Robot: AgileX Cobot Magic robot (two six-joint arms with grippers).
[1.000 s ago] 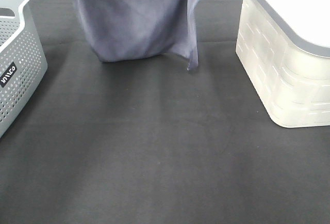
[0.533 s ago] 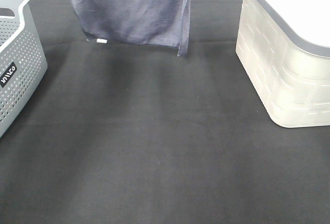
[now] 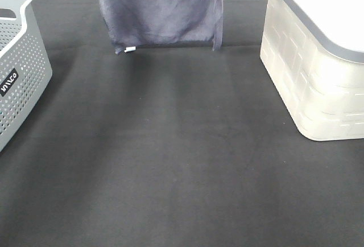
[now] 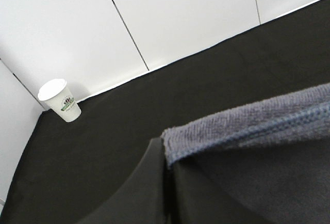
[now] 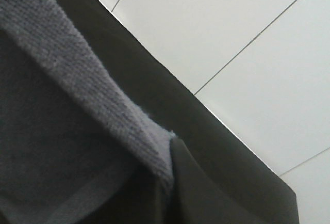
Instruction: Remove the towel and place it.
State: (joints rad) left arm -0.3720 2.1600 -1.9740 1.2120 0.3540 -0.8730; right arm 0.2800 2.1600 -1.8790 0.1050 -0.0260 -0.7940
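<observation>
Counting up: one towel (image 3: 159,8), one basket (image 3: 23,76), one lidded bin (image 3: 318,70), one cup (image 4: 60,100). The left gripper (image 4: 167,175) and right gripper (image 5: 169,182) each had jaws pinched tight on the towel's upper edge, and it hung at the far end of the table (image 3: 170,161), between basket and bin. Only the wrist views showed those grips, and only the high view showed the basket, bin and white tag (image 3: 130,49).
</observation>
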